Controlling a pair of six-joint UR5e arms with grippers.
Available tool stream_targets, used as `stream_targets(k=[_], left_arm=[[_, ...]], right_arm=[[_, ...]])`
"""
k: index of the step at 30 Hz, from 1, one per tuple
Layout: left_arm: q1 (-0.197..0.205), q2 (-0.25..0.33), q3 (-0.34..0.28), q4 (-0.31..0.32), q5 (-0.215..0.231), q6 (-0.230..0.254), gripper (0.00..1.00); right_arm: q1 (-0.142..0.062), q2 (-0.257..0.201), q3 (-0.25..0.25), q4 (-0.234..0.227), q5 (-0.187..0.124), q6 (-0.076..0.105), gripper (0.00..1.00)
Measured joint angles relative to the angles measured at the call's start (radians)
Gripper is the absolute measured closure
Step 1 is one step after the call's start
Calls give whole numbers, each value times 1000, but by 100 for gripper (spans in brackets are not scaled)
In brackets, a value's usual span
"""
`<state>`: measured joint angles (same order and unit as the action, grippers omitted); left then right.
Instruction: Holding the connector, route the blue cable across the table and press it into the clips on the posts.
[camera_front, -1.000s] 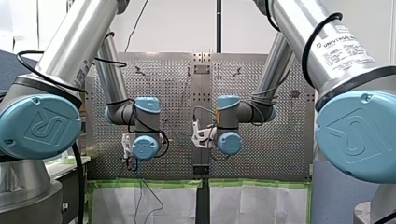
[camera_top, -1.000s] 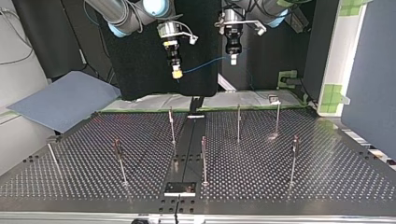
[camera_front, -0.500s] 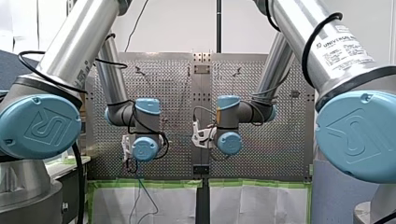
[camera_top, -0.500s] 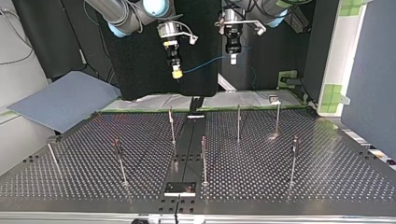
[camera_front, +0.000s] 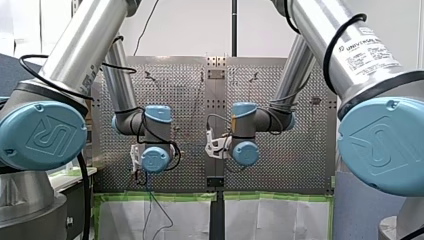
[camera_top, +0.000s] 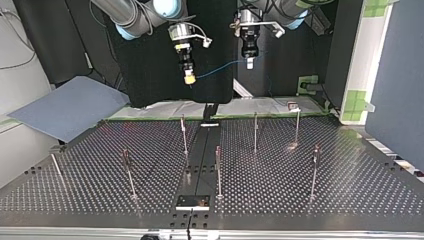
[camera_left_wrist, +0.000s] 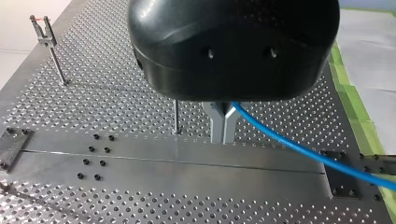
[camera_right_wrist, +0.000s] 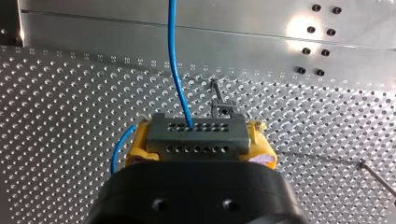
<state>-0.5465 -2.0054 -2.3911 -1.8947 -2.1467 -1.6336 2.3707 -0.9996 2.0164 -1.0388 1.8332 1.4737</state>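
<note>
Top view: both arms hang over the far edge of the perforated table (camera_top: 350, 190), grippers pointing down and well clear of it; my right gripper (camera_top: 189, 79) sits left of the view's centre, my left gripper (camera_top: 249, 64) just to the view's right of it and slightly higher; blue cable (camera_top: 220, 70) runs between the two in a shallow sag, in the air, apart from every post; posts (camera_top: 255, 131) stand upright across the table, none with cable in it.

Right wrist view: my right gripper is clamped on the grey connector (camera_right_wrist: 196, 135), yellow pads (camera_right_wrist: 137, 140) against both of its ends; the cable leaves a hole in the connector's upper row and runs straight ahead over the centre plate (camera_right_wrist: 93, 32); a short blue loop shows beside one pad; one clip post (camera_right_wrist: 223, 108) stands on the table ahead of the connector.

Left wrist view: metal fingers (camera_left_wrist: 217, 126) are closed together, pinching the cable; from the fingers it runs off sideways toward the green tape (camera_left_wrist: 348, 81) at the table edge; a forked clip shows atop a far post, with nothing in it.

Front view: both grippers mostly hidden behind the wrist joints; fingers not readable there.
</note>
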Motion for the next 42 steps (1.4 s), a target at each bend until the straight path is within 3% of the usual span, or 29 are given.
stream_targets(k=[7, 13, 24, 28, 33, 42], left_arm=[[0, 0, 0, 0, 0, 0, 99], [0, 0, 0, 0, 0, 0, 99], [2, 2, -2, -2, 1, -2, 99], [24, 23, -23, -24, 4, 2, 99], [52, 57, -49, -58, 9, 30, 99], [84, 135, -19, -135, 2, 36, 99]], right_arm=[[27, 44, -19, 44, 27, -2, 100], [30, 81, -21, 95, 30, -2, 100], [31, 86, -21, 189, 31, -2, 100], [37, 90, -35, 227, 45, 1, 100], [43, 62, -56, 248, 59, 32, 100], [44, -10, -90, 244, 0, 104, 100]])
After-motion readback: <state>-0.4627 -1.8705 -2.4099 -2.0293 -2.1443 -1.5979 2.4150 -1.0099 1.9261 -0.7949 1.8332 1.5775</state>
